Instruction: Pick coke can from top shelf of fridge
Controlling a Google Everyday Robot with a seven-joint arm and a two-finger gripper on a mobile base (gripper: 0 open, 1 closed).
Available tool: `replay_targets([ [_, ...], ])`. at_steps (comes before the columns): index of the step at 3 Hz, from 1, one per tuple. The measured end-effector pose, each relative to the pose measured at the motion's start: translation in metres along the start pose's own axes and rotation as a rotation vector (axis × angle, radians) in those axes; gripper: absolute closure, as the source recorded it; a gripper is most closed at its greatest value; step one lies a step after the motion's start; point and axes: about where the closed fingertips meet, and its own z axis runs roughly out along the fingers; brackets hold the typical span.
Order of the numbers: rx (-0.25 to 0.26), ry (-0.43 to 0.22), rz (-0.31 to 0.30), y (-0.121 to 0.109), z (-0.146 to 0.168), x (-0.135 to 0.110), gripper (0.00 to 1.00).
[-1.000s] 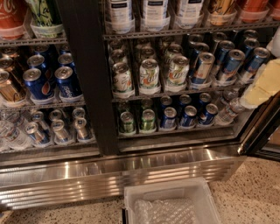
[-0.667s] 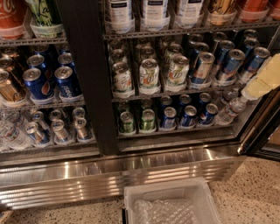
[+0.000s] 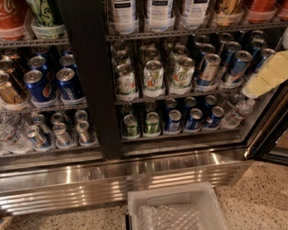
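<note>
I am holding my gripper [image 3: 263,76] far to the right of the centre post [image 3: 90,99] of the fridge [image 3: 87,27]. It is showing as a pale yellow shape coming in from the frame's right edge, in front of the right end of the middle rack. I cannot tell whether it is clenched or released, and it is carrying nothing that I can make out.

The coke can [image 3: 11,18] is sitting on the top shelf [image 3: 31,43], well to the left of the post and at the upper left corner of the view. It is red with white script, standing upright in a clear tray. Only its lower part is showing. Between it and the post, a green-and-white can [image 3: 45,15] is standing just beside it.

Right of the post, the same shelf is carrying white bottles [image 3: 157,13] and, further right, orange containers [image 3: 227,11].

One rack down, blue cans [image 3: 40,85] are standing left of the post. Green-white cans [image 3: 153,78] are standing just right of it, with blue-silver cans [image 3: 231,63] beyond them, near my gripper. On the lowest rack right of the post, a clear bottle [image 3: 236,114] is standing at the far end.

Below the post, the ribbed steel base [image 3: 112,179] is running across the fridge. A white bin [image 3: 175,200] lined with bubble wrap is sitting on the speckled floor [image 3: 265,197], just right of the post's line.
</note>
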Motion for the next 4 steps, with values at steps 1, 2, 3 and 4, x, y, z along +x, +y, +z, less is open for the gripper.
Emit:
replay_targets([
  [1,0.088,-0.078,0.133,-0.026,-0.011,-0.011,0.0],
  [2,0.19,-0.199,0.299,-0.06,-0.023,-0.03,0.0],
  [3,0.202,-0.233,0.342,-0.064,-0.026,-0.036,0.0],
  [4,0.203,-0.233,0.342,-0.064,-0.026,-0.036,0.0],
])
